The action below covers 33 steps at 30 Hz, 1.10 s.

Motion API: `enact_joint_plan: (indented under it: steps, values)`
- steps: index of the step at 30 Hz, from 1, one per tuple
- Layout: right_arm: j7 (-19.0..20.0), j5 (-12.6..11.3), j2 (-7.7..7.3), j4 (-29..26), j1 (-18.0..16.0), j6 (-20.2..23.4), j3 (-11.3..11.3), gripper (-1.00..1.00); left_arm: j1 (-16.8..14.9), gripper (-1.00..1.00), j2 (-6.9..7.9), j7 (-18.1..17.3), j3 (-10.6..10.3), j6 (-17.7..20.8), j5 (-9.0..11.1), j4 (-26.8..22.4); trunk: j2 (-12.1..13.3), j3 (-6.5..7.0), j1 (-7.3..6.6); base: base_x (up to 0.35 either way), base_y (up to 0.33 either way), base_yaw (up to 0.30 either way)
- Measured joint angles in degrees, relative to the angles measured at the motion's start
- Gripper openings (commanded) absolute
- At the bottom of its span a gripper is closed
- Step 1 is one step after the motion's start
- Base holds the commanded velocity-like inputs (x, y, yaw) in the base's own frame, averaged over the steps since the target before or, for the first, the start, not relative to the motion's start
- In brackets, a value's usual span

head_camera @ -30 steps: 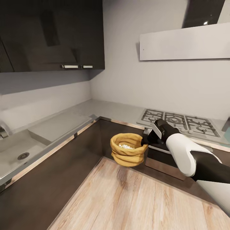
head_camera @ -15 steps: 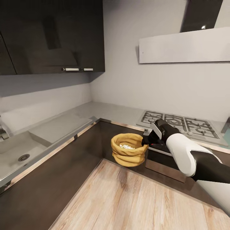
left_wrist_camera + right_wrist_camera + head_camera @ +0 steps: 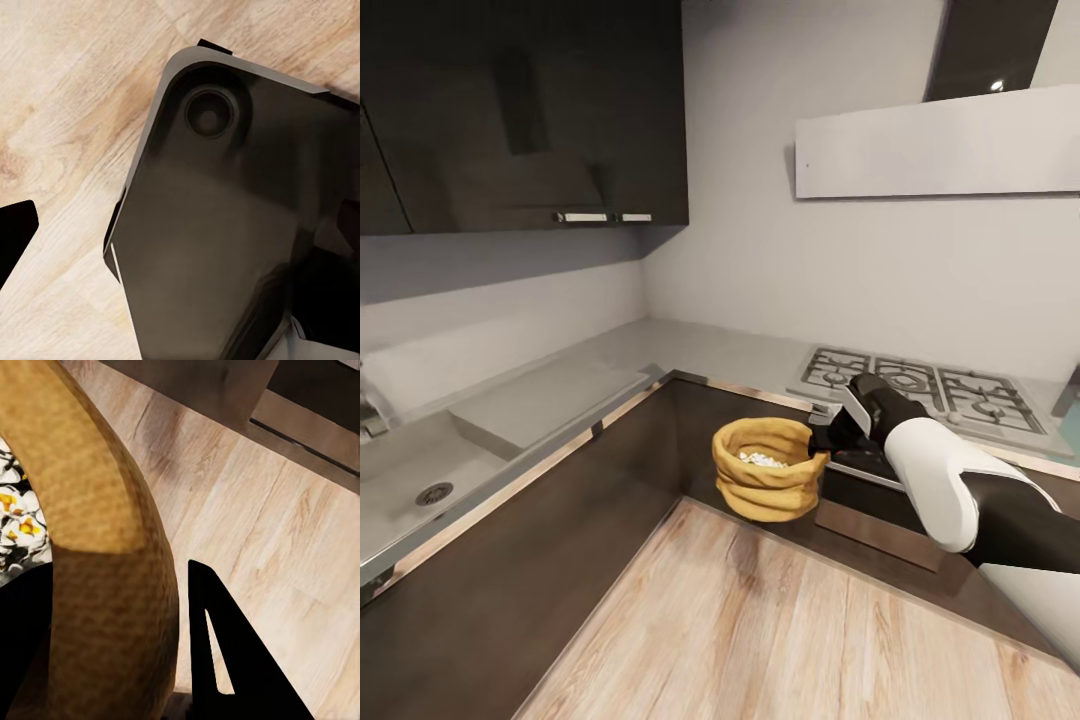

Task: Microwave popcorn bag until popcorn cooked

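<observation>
Grey recessed sink (image 3: 420, 480) with round drain, set in the long grey glossy surface (image 3: 660, 350), far to the left of the right jaws (image 3: 822, 441). Dark glossy wall cabinets (image 3: 520, 110) with two small metal handles, high above and left of those jaws. Dark brown cabinet fronts (image 3: 510, 560) under the surface, meeting in a corner just left of the jaws. Pale wood plank floor (image 3: 780, 630), below the jaws. Small tan-orange ridged cloth popcorn bag (image 3: 768, 483), held off the floor in front of the cabinet fronts, upright, mouth open; its thick rim (image 3: 90, 465) sits between the right jaws, one dark finger (image 3: 225, 660) outside the cloth wall, the other inside the bag. Small white lumpy popcorn bits (image 3: 762, 460), some flecked yellow in the right wrist view (image 3: 19, 521), inside the bag, just left of the jaws. Right arm, white and black shell (image 3: 950, 480), reaching in from the right. Grey gas hob (image 3: 920, 385) with grates, on the surface behind the jaws. White flat hood (image 3: 940, 145), high above them. Left jaws: state cannot be told; the left wrist view gives a dark grey rounded panel (image 3: 225, 225) over wood floor (image 3: 67, 112), one black finger tip (image 3: 13, 232) at the edge.
</observation>
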Motion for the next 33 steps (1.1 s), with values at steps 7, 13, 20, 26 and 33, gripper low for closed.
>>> enact_joint_plan:
  steps: [7, 13, 20, 26, 33]
  values:
    - [-0.1, -0.2, -0.51, 0.2, 0.0, 0.0, 0.0, -1.00, 0.0, 1.00, 0.00, 0.0, 0.0, 0.0, 0.0, 0.0, 0.0, 0.10, 0.00, 0.000, 0.000, -0.201]
    - [-0.1, -0.1, -0.64, 0.2, 0.1, 0.0, 0.0, -1.00, 0.0, 1.00, 0.00, 0.0, 0.0, 0.0, 0.0, 0.0, 0.0, 0.26, 0.00, 0.000, 0.000, -0.239]
    - [-0.1, -0.2, -1.15, 0.1, 0.1, 0.0, 0.0, -1.00, 0.0, 1.00, 0.00, 0.0, 0.0, 0.0, 0.0, 0.0, 0.0, 0.48, 0.00, 0.000, 0.000, -0.239]
    - [-0.1, 0.0, -1.68, 0.1, 0.1, 0.0, 0.1, -1.00, 0.0, 1.00, 0.00, 0.0, 0.0, 0.0, 0.0, 0.0, 0.0, 0.68, 0.00, 0.000, 0.000, -0.239]
    - [0.0, 0.0, -2.20, 0.1, 0.1, 0.0, 0.0, -1.00, 0.0, 1.00, 0.00, 0.0, 0.0, 0.0, 0.0, 0.0, 0.0, 0.92, 0.00, 0.000, 0.000, -0.239]
